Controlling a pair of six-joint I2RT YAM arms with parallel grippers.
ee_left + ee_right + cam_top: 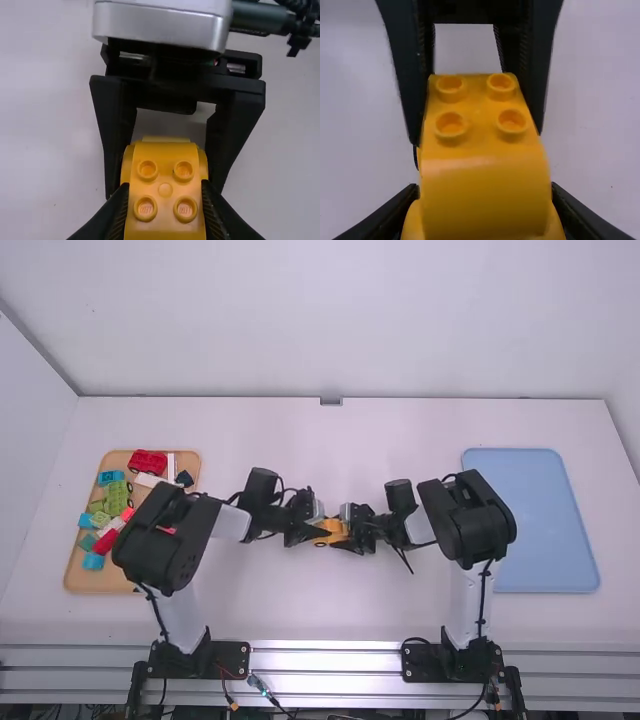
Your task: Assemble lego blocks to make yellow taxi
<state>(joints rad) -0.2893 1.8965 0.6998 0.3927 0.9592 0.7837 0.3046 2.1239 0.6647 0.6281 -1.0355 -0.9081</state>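
Note:
In the high view, the yellow taxi body [334,528] is at the middle of the table, between my left gripper [314,531] and my right gripper [352,530], which face each other. A dark wheel shows low on its side. From the left wrist, my left gripper [165,192] is shut on the taxi body [165,175], whose top has four round studs. From the right wrist, my right gripper [484,192] grips the opposite end of the taxi body [482,197], with a sloped face towards the camera. Its underside is hidden.
On the left, a tan tray [90,578] carries several red, green, blue and white blocks, including a red block [148,461] and a green one [117,496]. A blue tray [545,530] lies on the right, beyond the right arm's elbow.

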